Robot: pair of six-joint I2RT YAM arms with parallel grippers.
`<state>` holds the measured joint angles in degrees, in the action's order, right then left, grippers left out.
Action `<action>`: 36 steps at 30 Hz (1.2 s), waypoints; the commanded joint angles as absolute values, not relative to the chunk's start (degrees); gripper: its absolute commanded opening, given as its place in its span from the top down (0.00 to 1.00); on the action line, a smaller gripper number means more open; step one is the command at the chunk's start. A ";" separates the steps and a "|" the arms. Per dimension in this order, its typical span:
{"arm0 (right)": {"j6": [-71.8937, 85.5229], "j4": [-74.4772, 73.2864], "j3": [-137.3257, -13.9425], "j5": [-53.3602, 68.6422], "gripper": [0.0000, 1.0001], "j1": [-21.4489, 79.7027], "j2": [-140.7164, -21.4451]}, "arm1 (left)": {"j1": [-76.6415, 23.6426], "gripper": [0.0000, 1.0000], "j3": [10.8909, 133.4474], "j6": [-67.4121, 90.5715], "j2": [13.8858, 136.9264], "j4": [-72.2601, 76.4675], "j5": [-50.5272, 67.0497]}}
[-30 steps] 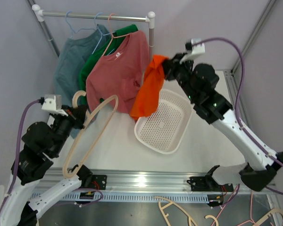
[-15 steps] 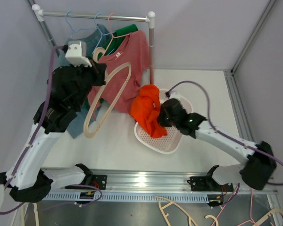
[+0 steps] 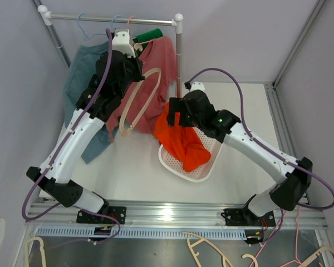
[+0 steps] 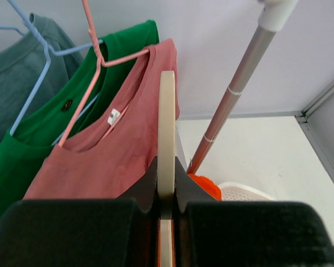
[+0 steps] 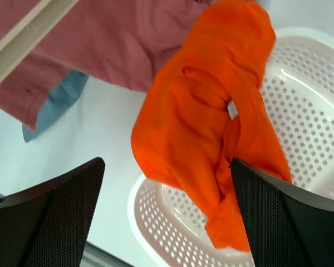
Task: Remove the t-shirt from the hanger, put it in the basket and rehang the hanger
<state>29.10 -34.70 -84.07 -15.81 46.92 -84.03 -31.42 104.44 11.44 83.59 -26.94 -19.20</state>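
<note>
Already off its hanger, the single orange t-shirt [image 3: 185,143] lies crumpled in the one white basket [image 3: 210,173]. Its long axis slants from the basket's far-left rim, which it overhangs, toward the near right, directly beneath the right gripper [image 5: 167,161], whose jaws stand wide apart and hold nothing. The right arm is much the nearer, while the left gripper [image 4: 167,207] is clenched on a bare beige hanger [image 4: 167,122], lifted edge-on toward the rail [image 3: 111,19]. Three other shirts hang there: grey-blue [image 3: 80,78], green [image 3: 150,35] and red [image 3: 162,55].
</note>
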 commanded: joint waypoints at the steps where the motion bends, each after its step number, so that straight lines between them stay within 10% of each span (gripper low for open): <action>1: 25.93 -34.11 -87.09 -12.14 0.01 45.79 -92.69 | -29.98 0.99 110.30 10.11 85.50 -22.85 -18.11; 12: 23.56 -28.75 -94.31 -9.40 0.06 44.30 -106.70 | -26.19 0.99 122.59 10.55 95.97 -22.41 -12.75; 16: 23.73 -28.48 -94.13 -9.58 0.83 44.12 -107.23 | -26.28 0.99 122.78 10.63 96.94 -22.41 -12.30; 26: 23.29 -30.50 -93.96 -11.43 0.51 44.91 -104.50 | -26.28 0.99 122.52 10.37 96.33 -21.36 -11.78; 27: 23.29 -30.59 -93.96 -11.25 0.53 44.91 -104.50 | -26.28 0.99 122.69 10.37 96.33 -21.01 -11.69; 30: 23.90 -31.29 -93.61 -11.95 1.00 44.91 -104.07 | -26.28 0.99 123.48 10.37 96.94 -21.01 -11.25; 36: 24.43 -31.55 -90.97 -13.01 1.00 45.61 -98.80 | -26.28 0.99 124.28 10.46 97.65 -19.51 -9.93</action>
<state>23.92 -32.69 -91.18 -11.84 44.66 -105.34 -26.44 121.23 11.38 97.60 -23.97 -11.75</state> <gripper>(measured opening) 0.046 0.054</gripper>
